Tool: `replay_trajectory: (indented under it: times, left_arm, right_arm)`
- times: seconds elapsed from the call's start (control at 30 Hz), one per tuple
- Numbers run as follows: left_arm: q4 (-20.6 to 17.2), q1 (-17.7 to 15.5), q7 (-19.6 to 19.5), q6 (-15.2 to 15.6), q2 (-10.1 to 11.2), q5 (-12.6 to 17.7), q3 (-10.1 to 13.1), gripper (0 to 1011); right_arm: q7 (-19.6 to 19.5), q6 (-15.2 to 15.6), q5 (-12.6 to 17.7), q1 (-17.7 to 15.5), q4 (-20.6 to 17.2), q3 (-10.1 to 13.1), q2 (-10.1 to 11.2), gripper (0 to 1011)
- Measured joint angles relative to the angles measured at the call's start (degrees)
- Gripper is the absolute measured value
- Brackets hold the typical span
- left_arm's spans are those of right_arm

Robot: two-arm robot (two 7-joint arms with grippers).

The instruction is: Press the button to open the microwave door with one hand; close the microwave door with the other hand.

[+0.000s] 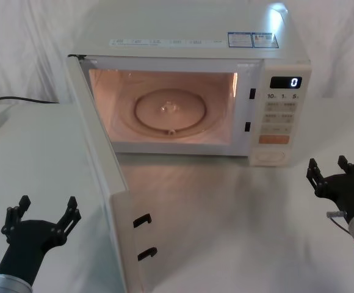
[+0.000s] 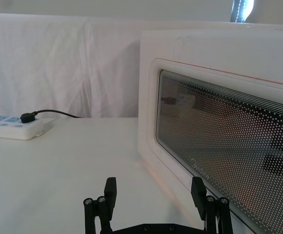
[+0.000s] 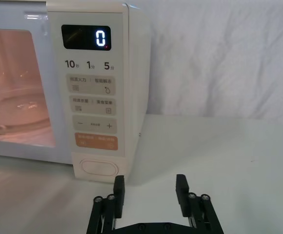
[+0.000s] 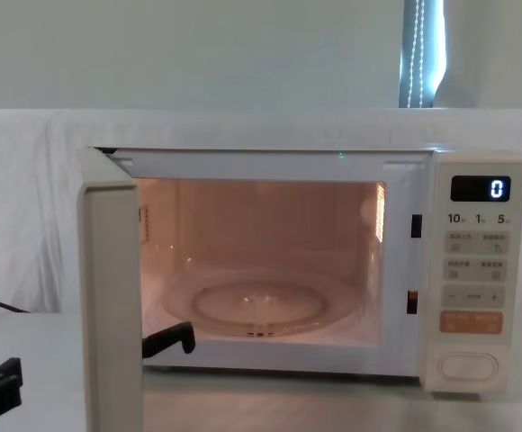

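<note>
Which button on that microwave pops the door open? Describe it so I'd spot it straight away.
Look at the cream microwave and its control panel on the right, below the black display showing 0. At the panel's very bottom, under the orange rectangular button, sits the button. It is wide, cream and pill-shaped, with no markings, unlike the small symbol keys above.

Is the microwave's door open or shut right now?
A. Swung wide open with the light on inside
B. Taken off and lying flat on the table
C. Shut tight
A. The microwave door stands swung out to the robot's left on its hinge, and the lit inside with its glass plate shows; both claws, left and right, hang open, away from it.
</note>
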Motion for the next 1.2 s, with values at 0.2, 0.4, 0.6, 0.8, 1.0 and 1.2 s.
replay_trajectory:
  times: [0.2,0.4,0.6,0.8,1.0,1.2]
  left_arm:
    - [0.00,0.00,0.00,0.00,0.00,0.00,0.00,1001]
    - [0.00,0.00,0.00,0.00,0.00,0.00,0.00,1001]
    - [0.00,0.00,0.00,0.00,0.00,0.00,0.00,1001]
    - [0.00,0.00,0.00,0.00,0.00,0.00,0.00,1001]
    - [0.00,0.00,0.00,0.00,0.00,0.00,0.00,1001]
    - [0.00,0.00,0.00,0.00,0.00,0.00,0.00,1001]
  right_arm:
    - [-0.42,-0.70,0.41,-0.06,0.59,-0.25,0.62,806]
    - [-1.16,-1.02,0.50,0.04,1.62,-0.27,1.29,984]
    - [-1.55,-1.35,0.67,0.15,2.59,-0.08,1.66,1002]
    - [-1.61,-1.39,0.69,0.18,2.70,-0.05,1.68,1002]
    - [-1.61,-1.38,0.69,0.22,2.65,-0.07,1.66,1002]
    - [-1.60,-1.36,0.68,0.23,2.62,-0.07,1.64,1002]
